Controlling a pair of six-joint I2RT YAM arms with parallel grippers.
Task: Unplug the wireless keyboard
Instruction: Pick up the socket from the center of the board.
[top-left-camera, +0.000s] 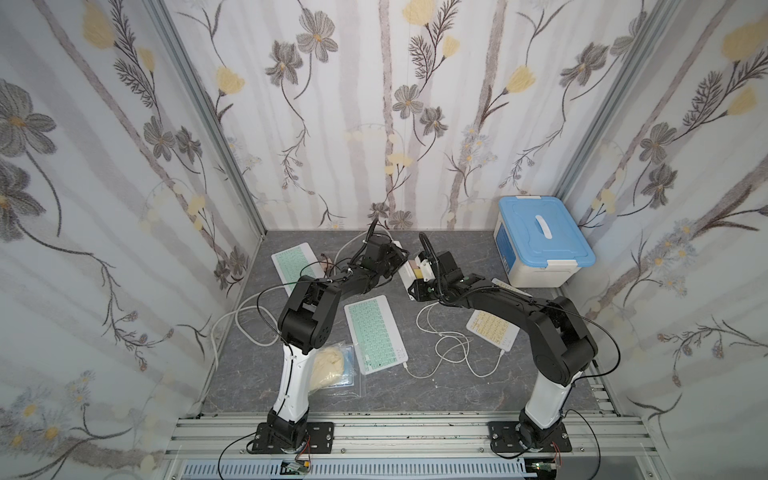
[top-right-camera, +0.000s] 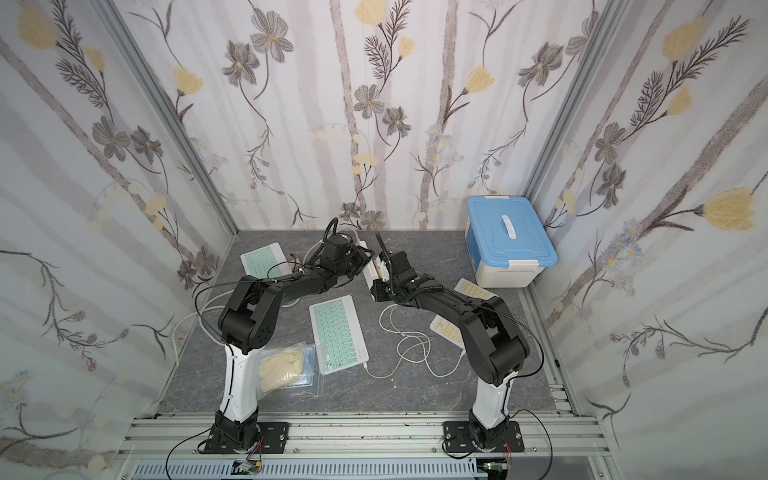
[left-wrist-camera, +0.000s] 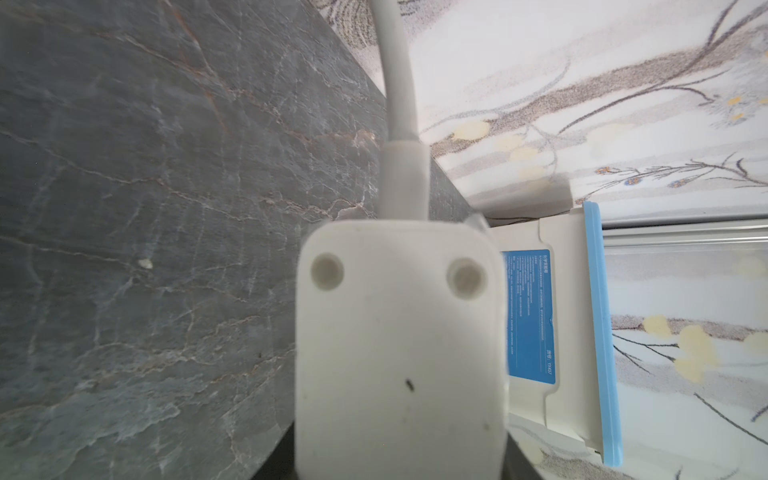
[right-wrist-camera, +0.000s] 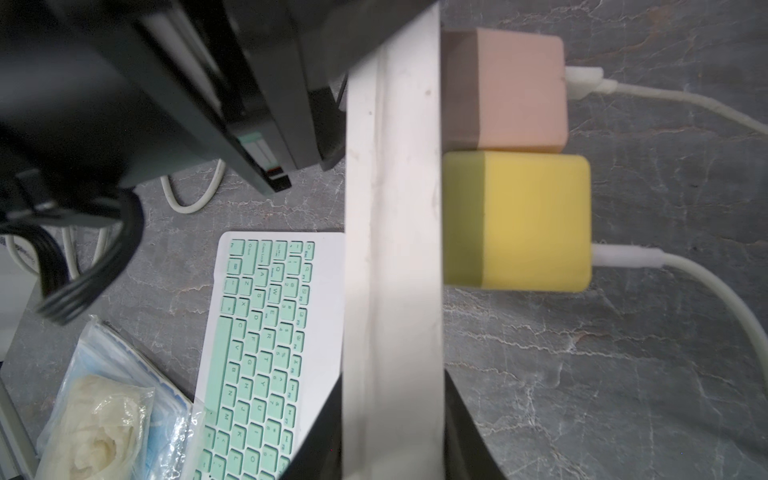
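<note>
Taking twelve as the back wall in a top view, the strip (right-wrist-camera: 392, 208) runs roughly twelve to six at the back middle of the table. My left gripper (top-left-camera: 397, 255) is at its twelve end, where the thick cord leaves, and my right gripper (right-wrist-camera: 392, 374) is at its six end. In the right wrist view the strip passes straight between my right fingers (right-wrist-camera: 461, 415), which lie close along both its faces. I cannot tell whether they are pinching it or just bracketing it. I cannot tell for the left either, since its wrist view shows little but the strip's underside. Two chargers stand off the strip's face toward about three, a pink cube (right-wrist-camera: 519, 87) and a yellow cube (right-wrist-camera: 519, 220), each trailing a white cable (right-wrist-camera: 706, 291). The yellow one is nearer my right fingers. The green keyboard (top-left-camera: 376, 334) lies flat at about seven from the strip, with its lead leaving the near corner. I cannot trace which cube feeds it. I judge the pull must go square to the strip's long axis, toward three, with the right arm the nearer one for it.
</note>
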